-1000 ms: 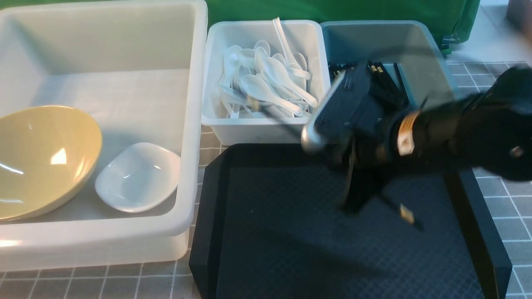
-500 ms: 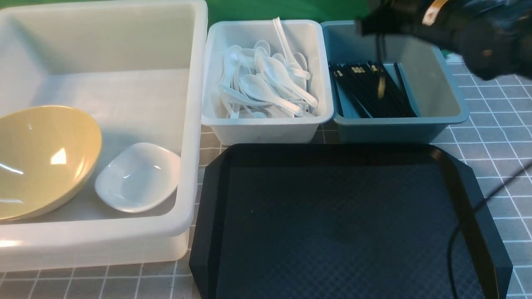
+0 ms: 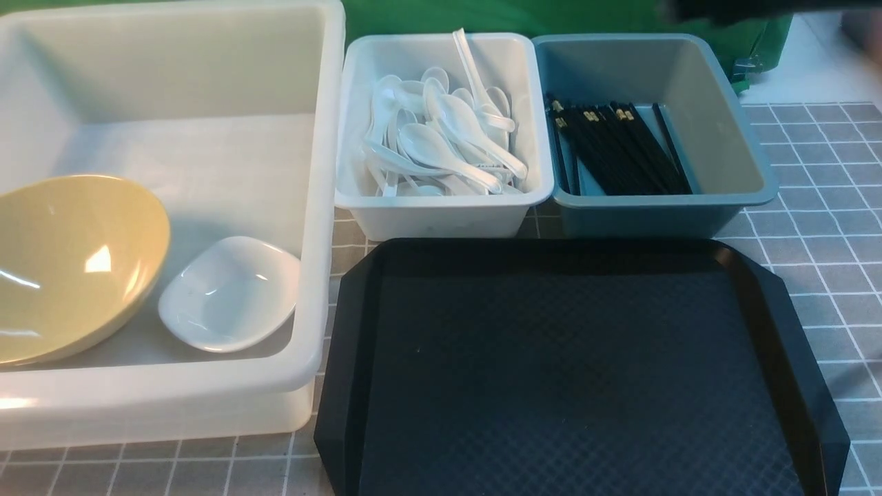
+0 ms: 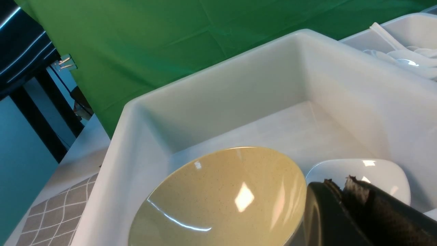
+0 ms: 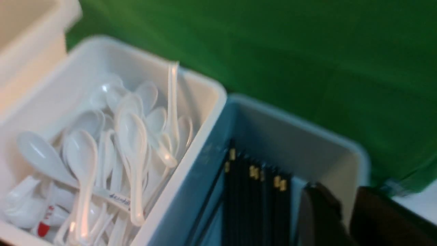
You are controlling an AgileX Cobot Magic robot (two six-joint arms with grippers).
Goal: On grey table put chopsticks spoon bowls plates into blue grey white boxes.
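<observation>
Nearest lies a matte black plastic tray with cut corners (image 3: 344, 358), its floor embossed in a fine diamond pattern. It sits on the grey surface (image 3: 827, 275), which is crossed by thin white grid lines. To the left stands a large, deep, translucent white plastic box (image 3: 317, 207) with rounded rims. Inside it, a glossy speckled yellow round bowl (image 3: 69, 262) leans tilted beside a small smooth white squarish dish (image 3: 231, 293).

Behind the tray, a smaller white rectangular box (image 3: 441, 220) holds a loose heap of shiny white plastic soup spoons (image 3: 441, 138). Just beside it, a blue-grey box (image 3: 641, 220) holds slim black chopsticks with gold bands (image 3: 620, 148), lying roughly side by side. Creased green cloth (image 3: 482, 17) hangs behind.

The left end effector (image 4: 338, 186) hovers over the yellow bowl; it is closed and empty. The right end effector (image 5: 346, 201), blurred, hangs above the chopstick box, fingers slightly apart and holding nothing.
</observation>
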